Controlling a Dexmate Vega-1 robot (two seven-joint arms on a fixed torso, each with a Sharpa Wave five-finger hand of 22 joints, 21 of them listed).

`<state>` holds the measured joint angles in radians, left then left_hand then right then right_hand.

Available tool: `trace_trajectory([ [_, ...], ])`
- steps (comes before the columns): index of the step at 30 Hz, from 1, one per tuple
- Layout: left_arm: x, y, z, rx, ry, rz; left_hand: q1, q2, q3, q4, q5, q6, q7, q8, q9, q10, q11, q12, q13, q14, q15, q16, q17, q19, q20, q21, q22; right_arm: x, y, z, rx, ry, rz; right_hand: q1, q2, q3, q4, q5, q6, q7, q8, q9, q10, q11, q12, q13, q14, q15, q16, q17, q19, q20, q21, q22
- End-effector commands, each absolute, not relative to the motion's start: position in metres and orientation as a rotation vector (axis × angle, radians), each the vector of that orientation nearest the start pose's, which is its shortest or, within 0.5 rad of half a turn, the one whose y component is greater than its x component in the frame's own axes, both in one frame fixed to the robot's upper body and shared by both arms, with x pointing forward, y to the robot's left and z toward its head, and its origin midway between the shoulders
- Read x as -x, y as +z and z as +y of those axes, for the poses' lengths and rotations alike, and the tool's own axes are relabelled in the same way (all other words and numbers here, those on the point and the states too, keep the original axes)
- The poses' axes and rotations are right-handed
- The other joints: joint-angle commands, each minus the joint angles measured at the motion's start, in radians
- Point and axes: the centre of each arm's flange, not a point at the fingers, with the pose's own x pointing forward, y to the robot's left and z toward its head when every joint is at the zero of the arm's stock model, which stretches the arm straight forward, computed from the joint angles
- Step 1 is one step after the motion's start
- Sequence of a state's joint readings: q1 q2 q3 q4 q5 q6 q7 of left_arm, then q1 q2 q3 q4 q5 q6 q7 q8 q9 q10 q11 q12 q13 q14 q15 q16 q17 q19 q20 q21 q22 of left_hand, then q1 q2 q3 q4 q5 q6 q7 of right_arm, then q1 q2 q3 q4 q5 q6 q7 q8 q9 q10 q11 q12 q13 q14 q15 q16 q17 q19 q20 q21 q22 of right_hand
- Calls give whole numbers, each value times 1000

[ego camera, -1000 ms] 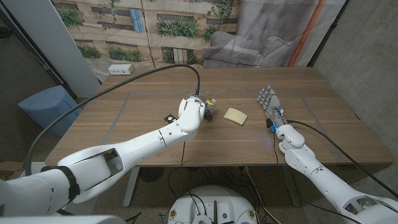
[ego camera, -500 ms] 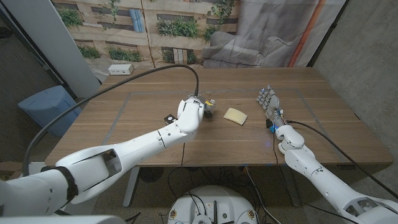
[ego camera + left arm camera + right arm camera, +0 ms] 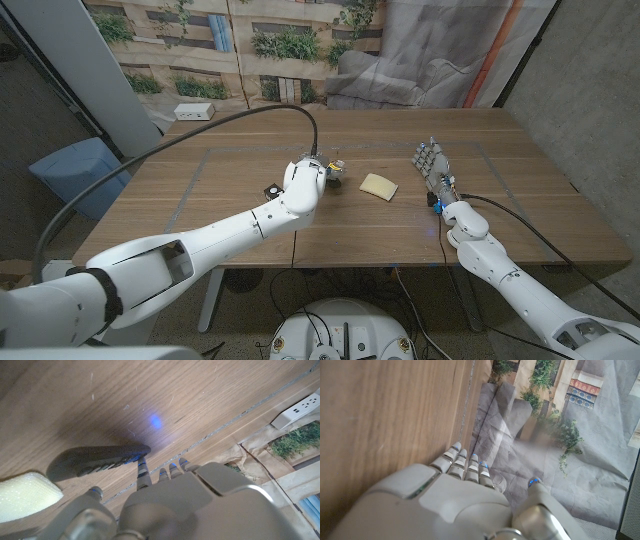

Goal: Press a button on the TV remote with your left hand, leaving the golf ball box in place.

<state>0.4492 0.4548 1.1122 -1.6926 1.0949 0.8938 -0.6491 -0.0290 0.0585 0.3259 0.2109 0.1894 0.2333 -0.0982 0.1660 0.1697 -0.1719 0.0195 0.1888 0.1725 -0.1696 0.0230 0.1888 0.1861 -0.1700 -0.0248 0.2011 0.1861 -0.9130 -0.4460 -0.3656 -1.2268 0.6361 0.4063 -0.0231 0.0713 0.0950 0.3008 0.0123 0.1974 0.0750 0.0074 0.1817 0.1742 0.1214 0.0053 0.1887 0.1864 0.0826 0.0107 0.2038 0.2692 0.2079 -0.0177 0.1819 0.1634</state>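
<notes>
The dark TV remote lies on the wooden table, with my left hand above it. In the left wrist view one finger reaches out and touches the remote's end, while the others are bent in. In the head view the hand hides most of the remote. The pale yellow golf ball box lies just right of the remote, apart from the hand; its edge shows as a pale yellow block. At the table's right side my right hand stands on its edge, fingers apart, holding nothing.
A white power strip sits at the table's far left corner. A blue bin stands on the floor left of the table. Grey tape lines mark a rectangle on the tabletop. A blue light spot shows on the wood.
My left hand has shifted slightly to the left over the remote. The box and my right hand have not moved.
</notes>
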Motion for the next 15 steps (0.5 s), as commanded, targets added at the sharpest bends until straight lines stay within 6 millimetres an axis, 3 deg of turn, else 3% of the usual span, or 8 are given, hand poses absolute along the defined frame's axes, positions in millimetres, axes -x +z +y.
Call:
trace_trajectory([
  [1,-613,1,77,-1738,42,-98,-5,140,-5,1,8,-3,1,5,3,-186,-1,5,3,-267,4,4,3,-250,2,8,3,-650,-85,-288,-112,127,-581,2,13,6,2,0,9,-1,7,2,2,0,3,2,5,3,6,0,1,4,5,3],
  [15,-608,7,80,-1729,58,-125,-5,141,-7,1,9,-6,-1,7,3,-185,-1,6,3,-265,6,5,3,-243,3,11,2,-653,-81,-285,-109,130,-587,-1,14,8,1,0,10,-1,7,2,2,0,3,1,6,4,7,-2,1,4,5,3],
])
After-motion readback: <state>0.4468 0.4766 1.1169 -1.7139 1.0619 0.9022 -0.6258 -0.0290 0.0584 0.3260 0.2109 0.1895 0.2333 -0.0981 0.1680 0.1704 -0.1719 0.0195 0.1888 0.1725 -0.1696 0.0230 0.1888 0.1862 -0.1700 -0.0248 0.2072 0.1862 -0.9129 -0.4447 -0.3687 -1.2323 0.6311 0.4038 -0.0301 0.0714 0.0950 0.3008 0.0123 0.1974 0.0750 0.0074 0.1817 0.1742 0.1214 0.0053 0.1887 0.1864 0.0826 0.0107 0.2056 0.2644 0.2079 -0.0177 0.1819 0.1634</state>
